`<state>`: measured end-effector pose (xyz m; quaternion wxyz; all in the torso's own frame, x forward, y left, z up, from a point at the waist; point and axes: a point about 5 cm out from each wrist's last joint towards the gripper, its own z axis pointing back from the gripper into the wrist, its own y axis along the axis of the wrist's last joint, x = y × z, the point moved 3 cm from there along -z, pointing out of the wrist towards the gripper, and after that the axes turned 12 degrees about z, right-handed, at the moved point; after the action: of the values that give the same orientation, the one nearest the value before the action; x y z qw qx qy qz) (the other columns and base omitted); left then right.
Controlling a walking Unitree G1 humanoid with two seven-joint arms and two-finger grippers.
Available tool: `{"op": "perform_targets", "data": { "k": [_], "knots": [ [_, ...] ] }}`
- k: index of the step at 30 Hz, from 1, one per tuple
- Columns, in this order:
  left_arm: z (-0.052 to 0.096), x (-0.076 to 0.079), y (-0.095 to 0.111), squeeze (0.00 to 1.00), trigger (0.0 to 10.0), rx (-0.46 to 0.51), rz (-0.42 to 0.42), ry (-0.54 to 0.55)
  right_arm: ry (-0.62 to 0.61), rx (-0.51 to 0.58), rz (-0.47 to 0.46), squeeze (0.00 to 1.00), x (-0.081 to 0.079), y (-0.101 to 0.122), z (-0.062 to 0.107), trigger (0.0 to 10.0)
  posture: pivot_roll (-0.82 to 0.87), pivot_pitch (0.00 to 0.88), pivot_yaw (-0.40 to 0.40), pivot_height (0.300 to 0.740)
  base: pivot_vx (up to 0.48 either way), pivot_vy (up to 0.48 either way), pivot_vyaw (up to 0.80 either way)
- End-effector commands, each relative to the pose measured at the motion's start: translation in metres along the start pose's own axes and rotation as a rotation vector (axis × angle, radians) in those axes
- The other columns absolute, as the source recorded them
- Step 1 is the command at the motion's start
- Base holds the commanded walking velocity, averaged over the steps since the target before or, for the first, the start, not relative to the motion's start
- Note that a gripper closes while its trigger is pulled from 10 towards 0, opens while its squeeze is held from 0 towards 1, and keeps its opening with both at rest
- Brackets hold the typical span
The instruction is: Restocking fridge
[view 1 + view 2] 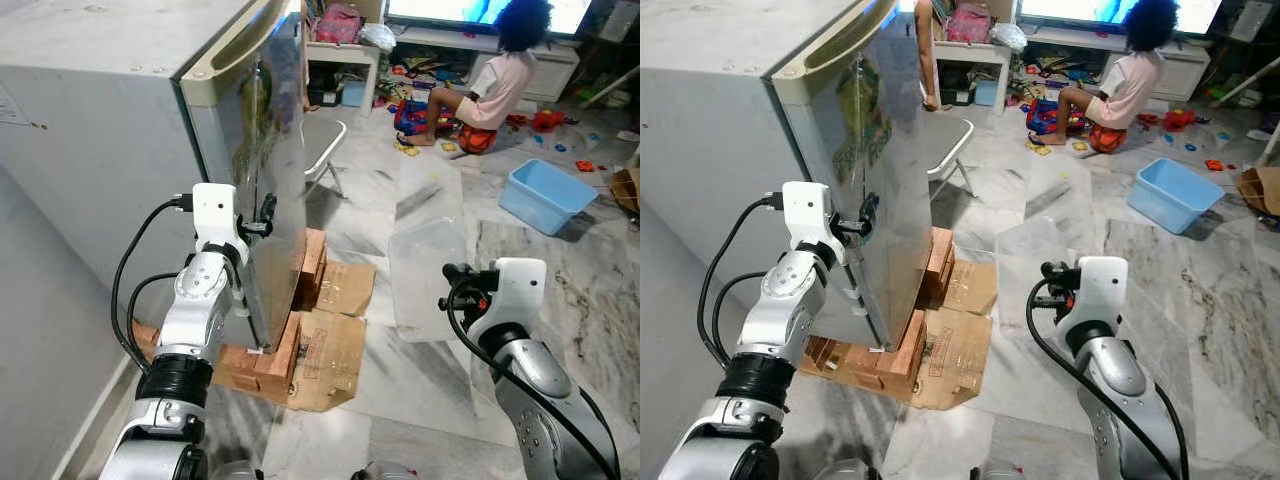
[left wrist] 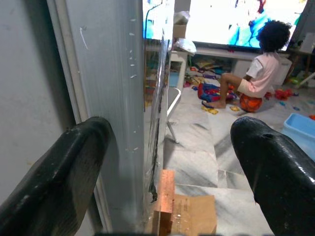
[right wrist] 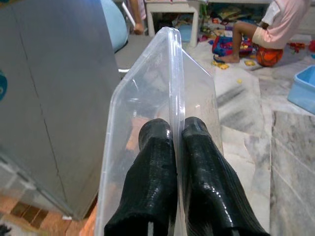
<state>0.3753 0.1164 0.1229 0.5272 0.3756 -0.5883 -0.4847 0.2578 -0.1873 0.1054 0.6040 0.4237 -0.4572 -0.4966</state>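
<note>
A grey fridge (image 1: 110,130) stands on my left with its door (image 1: 272,150) shut. My left gripper (image 1: 262,222) is at the door's free edge (image 2: 120,98), open, one finger (image 2: 54,177) on the cabinet side and the other finger (image 2: 275,172) out in front. My right gripper (image 1: 452,285) is shut on the rim of a clear plastic container (image 1: 425,255), held up above the floor to the fridge's right. In the right wrist view the two fingers (image 3: 160,162) pinch the container's wall (image 3: 142,93).
The fridge rests on bricks (image 1: 270,360) and flattened cardboard (image 1: 335,340). A white chair (image 1: 322,150) stands behind the door. A person (image 1: 495,85) sits on an orange ball among toys at the back, and a blue tub (image 1: 545,195) is at right.
</note>
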Motion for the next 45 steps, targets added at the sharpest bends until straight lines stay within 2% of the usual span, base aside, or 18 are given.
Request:
{"op": "perform_targets", "data": {
  "k": [1,6,8,9,10,13,17,21,22,24,26,28,32,38,39,40,42,45],
  "knots": [
    [-0.010,0.026,0.005,0.00,10.0,0.003,-0.053,-0.108,-0.006,0.006,0.003,0.00,0.002,0.004,0.003,10.0,-0.14,0.014,0.015,0.740,0.000,0.000,0.00],
    [-0.018,0.051,0.006,0.00,10.0,-0.004,-0.066,-0.199,0.051,-0.001,-0.020,0.00,-0.005,0.004,0.008,10.0,-0.14,0.009,0.023,0.740,0.000,0.000,0.00],
    [-0.018,0.074,0.007,0.00,10.0,-0.014,-0.051,-0.317,0.049,-0.023,-0.033,0.00,-0.005,0.000,0.014,10.0,-0.14,0.010,0.027,0.740,0.000,0.000,0.00],
    [-0.015,0.086,0.006,0.00,10.0,-0.021,-0.045,-0.386,0.045,-0.036,-0.042,0.00,-0.005,-0.002,0.017,10.0,-0.14,0.010,0.028,0.740,0.000,0.000,0.00],
    [-0.007,0.113,0.002,0.00,10.0,-0.056,-0.018,-0.543,0.034,-0.055,-0.060,0.00,-0.004,-0.006,0.021,10.0,-0.14,0.010,0.031,0.740,0.000,0.000,0.00],
    [0.012,0.147,-0.002,0.00,10.0,-0.105,0.018,-0.769,0.024,-0.072,-0.082,0.00,-0.005,-0.010,0.024,10.0,-0.14,0.011,0.035,0.740,0.000,0.000,0.00],
    [0.022,0.159,-0.003,0.00,10.0,-0.110,0.010,-0.842,0.028,-0.070,-0.082,0.00,-0.008,-0.010,0.023,10.0,-0.14,0.009,0.040,0.740,0.000,0.000,0.00],
    [0.014,0.140,-0.004,0.00,10.0,-0.063,-0.036,-0.708,0.036,-0.062,-0.087,0.00,-0.012,-0.008,0.020,10.0,-0.12,0.003,0.040,0.740,0.000,0.000,0.00],
    [0.008,0.123,-0.002,0.00,10.0,-0.050,-0.040,-0.608,0.038,-0.060,-0.089,0.00,-0.012,-0.007,0.019,10.0,-0.12,0.002,0.038,0.740,0.000,0.000,0.00],
    [0.008,0.115,0.000,0.00,10.0,-0.033,-0.037,-0.584,0.038,-0.060,-0.089,0.00,-0.013,-0.007,0.019,10.0,-0.12,0.001,0.038,0.740,0.000,0.000,0.00],
    [0.009,0.095,0.006,0.00,10.0,-0.006,-0.034,-0.505,0.037,-0.068,-0.092,0.00,-0.013,-0.008,0.018,10.0,-0.11,0.002,0.035,0.740,0.000,0.000,0.00],
    [0.012,0.089,0.006,0.00,10.0,-0.009,-0.031,-0.488,0.036,-0.070,-0.093,0.00,-0.013,-0.009,0.018,10.0,-0.10,0.002,0.033,0.740,0.000,0.000,-0.26],
    [0.034,0.056,0.004,0.00,10.0,-0.009,-0.003,-0.374,0.037,-0.071,-0.093,0.00,-0.014,-0.010,0.016,10.0,-0.08,0.000,0.031,0.740,0.000,0.000,-0.63],
    [0.055,0.031,-0.001,0.00,10.0,-0.004,-0.011,-0.261,0.037,-0.073,-0.091,0.00,-0.013,-0.010,0.015,10.0,-0.07,0.000,0.028,0.740,0.000,0.000,-0.78],
    [0.067,0.017,-0.004,0.00,10.0,-0.011,-0.002,-0.197,0.037,-0.074,-0.091,0.00,-0.013,-0.011,0.014,10.0,-0.06,0.000,0.025,0.740,0.000,0.000,0.00],
    [0.067,0.017,-0.004,0.00,10.0,-0.011,-0.002,-0.197,0.037,-0.074,-0.091,0.00,-0.013,-0.011,0.014,10.0,-0.06,0.000,0.025,0.740,0.000,0.000,0.00],
    [0.083,-0.001,-0.014,0.00,10.0,-0.057,0.015,-0.114,0.044,-0.073,-0.093,0.00,-0.016,-0.010,0.012,10.0,-0.06,0.000,0.020,0.740,0.000,0.000,0.00],
    [0.087,-0.009,-0.012,0.00,10.0,-0.059,0.036,-0.078,0.050,-0.070,-0.091,0.00,-0.017,-0.009,0.010,10.0,-0.05,0.000,0.013,0.740,0.000,0.000,-0.27]
  ]
}}
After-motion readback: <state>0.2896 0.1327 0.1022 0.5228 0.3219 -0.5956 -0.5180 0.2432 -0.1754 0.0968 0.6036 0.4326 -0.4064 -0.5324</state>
